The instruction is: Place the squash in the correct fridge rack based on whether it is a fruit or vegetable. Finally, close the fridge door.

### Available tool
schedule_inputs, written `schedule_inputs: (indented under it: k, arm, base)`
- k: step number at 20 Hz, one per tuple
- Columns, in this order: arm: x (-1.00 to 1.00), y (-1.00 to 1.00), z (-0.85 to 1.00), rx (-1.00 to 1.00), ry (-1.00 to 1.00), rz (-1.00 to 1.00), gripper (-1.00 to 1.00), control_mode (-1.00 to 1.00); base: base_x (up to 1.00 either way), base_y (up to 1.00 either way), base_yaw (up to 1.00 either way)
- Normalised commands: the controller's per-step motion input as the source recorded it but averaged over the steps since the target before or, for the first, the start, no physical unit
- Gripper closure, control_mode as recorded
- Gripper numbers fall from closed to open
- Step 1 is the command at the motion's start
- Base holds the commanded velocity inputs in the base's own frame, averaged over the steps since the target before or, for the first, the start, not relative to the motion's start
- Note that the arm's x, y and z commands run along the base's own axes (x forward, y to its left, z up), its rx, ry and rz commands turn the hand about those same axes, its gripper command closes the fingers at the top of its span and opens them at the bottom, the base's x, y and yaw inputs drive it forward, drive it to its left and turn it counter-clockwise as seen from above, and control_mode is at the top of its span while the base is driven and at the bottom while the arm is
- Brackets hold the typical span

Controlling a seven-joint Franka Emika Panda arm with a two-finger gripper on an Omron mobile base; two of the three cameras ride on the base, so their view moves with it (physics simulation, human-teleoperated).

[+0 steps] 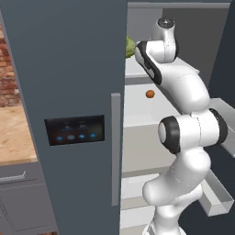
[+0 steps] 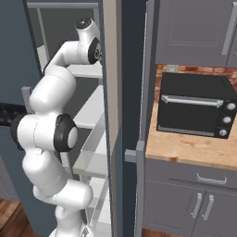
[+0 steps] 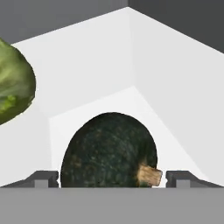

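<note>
Lettuce (image 3: 13, 85) at the left of the white fridge shelf (image 3: 100, 65), squash (image 3: 109, 151) resting on that shelf near its back corner, between the spread fingers of the released end effector (image 3: 112, 178), small orange ball (image 1: 150, 94) one shelf lower.

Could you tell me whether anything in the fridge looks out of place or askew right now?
Nothing stands out. The squash sits on the white shelf between the open gripper fingertips, beside a leafy green vegetable; the small orange ball rests a shelf lower.
</note>
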Motion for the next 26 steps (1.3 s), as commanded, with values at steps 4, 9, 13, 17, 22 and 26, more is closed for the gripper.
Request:
schedule_inputs:
  k: [4, 9, 13, 17, 22, 26]
  arm:
    - [-0.71, 0.17, 0.03, 0.0, -0.11, 0.0, -1.0, -1.0]
    - [-0.88, 0.2, 0.0, 0.0, -0.13, 0.0, -1.0, -1.0]
    - [-0.96, 0.1, 0.0, 0.0, -0.16, 0.0, -1.0, -1.0]
    - [-1.0, 0.01, 0.0, 0.01, -0.16, 0.0, -1.0, -1.0]
    - [-1.0, 0.07, -0.02, 0.06, -0.05, 0.0, -1.0, -1.0]
    - [-1.0, 0.21, -0.11, 0.05, 0.0, 0.0, -1.0, -1.0]
  base:
    - [0.0, 0.0, 0.0]
    - [0.0, 0.0, 0.0]
    - [0.0, 0.0, 0.0]
    - [0.0, 0.0, 0.0]
    - [0.0, 0.0, 0.0]
    - [0.0, 0.0, 0.0]
